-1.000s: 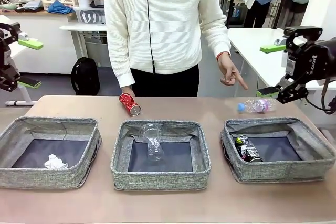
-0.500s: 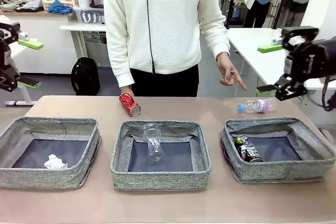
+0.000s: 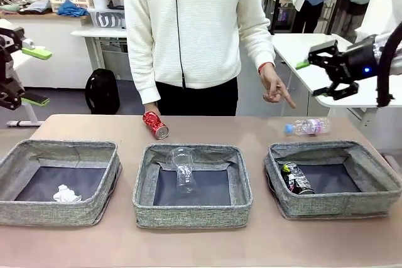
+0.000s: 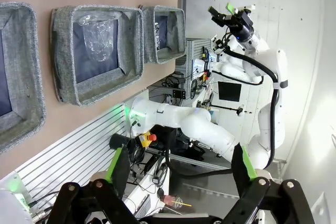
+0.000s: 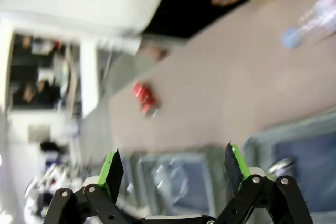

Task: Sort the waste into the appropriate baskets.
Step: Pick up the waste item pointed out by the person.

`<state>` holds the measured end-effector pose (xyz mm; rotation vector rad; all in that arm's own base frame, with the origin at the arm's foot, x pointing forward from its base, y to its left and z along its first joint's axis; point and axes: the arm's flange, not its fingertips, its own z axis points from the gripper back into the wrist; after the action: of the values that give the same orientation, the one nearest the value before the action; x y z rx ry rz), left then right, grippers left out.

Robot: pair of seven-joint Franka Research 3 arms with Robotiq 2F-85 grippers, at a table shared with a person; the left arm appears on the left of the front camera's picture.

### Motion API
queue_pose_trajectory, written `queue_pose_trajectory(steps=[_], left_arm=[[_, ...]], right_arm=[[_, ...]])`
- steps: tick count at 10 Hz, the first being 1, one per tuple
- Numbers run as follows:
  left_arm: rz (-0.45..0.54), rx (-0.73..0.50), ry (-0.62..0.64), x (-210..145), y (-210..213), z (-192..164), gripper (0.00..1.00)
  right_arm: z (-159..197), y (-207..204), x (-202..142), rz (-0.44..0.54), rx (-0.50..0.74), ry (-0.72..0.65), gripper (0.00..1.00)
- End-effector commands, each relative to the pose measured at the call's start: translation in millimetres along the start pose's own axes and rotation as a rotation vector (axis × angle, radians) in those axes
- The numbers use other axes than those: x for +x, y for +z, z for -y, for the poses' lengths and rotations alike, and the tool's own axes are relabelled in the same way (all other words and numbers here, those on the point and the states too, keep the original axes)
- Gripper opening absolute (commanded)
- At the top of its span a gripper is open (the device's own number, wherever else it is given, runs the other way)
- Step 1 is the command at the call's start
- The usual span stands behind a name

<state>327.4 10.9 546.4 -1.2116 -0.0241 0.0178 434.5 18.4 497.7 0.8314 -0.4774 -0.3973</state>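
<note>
Left gripper point(image 3: 32, 76) sits high off the table's left end, jaws spread. Paper ball point(image 3: 66, 194) in left basket point(image 3: 63, 147); red can point(image 3: 154, 124) loose behind middle basket point(image 3: 188, 216). Person's hand point(image 3: 275, 89) points at the small bottle point(image 3: 306, 127), lying behind right basket point(image 3: 333, 205). Probably the next pick: grab across its body, it rolls. Right gripper point(image 3: 321, 70) high, up-right of the bottle, jaws spread, fingers aimed inward.
</note>
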Motion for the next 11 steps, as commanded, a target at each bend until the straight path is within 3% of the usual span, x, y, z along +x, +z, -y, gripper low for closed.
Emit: queue_pose_trajectory(steps=[1, 2, 3, 4, 5, 6, 7, 8, 9, 10, 11], left_arm=[[-0.008, 0.009, -0.02, -2.0, 3.4, 0.2, 1.0], [-0.008, 0.009, -0.02, -2.0, 3.4, 0.2, 1.0], [-0.008, 0.009, -0.02, -2.0, 3.4, 0.2, 1.0], [-0.008, 0.009, -0.02, -2.0, 3.4, 0.2, 1.0], [-0.008, 0.009, -0.02, -2.0, 3.4, 0.2, 1.0], [-0.008, 0.009, -0.02, -2.0, 3.4, 0.2, 1.0], [-0.008, 0.009, -0.02, -2.0, 3.4, 0.2, 1.0], [-0.008, 0.009, -0.02, -2.0, 3.4, 0.2, 1.0], [-0.008, 0.009, -0.02, -2.0, 3.4, 0.2, 1.0], [-0.008, 0.009, -0.02, -2.0, 3.4, 0.2, 1.0], [-0.008, 0.009, -0.02, -2.0, 3.4, 0.2, 1.0]], right_arm=[[23.4, -4.8, 7.9, 0.475, -0.636, -0.345, 1.0], [0.0, 0.0, 0.0, 0.0, 0.0, 0.0, 1.0], [0.0, 0.0, 0.0, 0.0, 0.0, 0.0, 1.0], [18.9, 3.7, 11.7, 0.13, -0.107, -0.017, 1.0], [15.2, -15.2, 11.8, -0.072, -0.253, 0.3, 1.0], [18.0, -39.5, 19.7, 0.1, -0.68, 0.698, 1.0], [4.5, -53.6, 19.9, -0.043, -0.58, 0.959, 1.0], [-1.6, -55.9, 22.7, -0.372, -0.419, 1.095, 1.0], [5.4, -50.8, 33.2, -0.518, -0.417, 1.169, 1.0], [20.0, -44.1, 38.9, -0.638, -0.436, 1.354, 1.0], [27.0, -36.2, 47.2, -0.64, -0.251, 1.478, 1.0]])
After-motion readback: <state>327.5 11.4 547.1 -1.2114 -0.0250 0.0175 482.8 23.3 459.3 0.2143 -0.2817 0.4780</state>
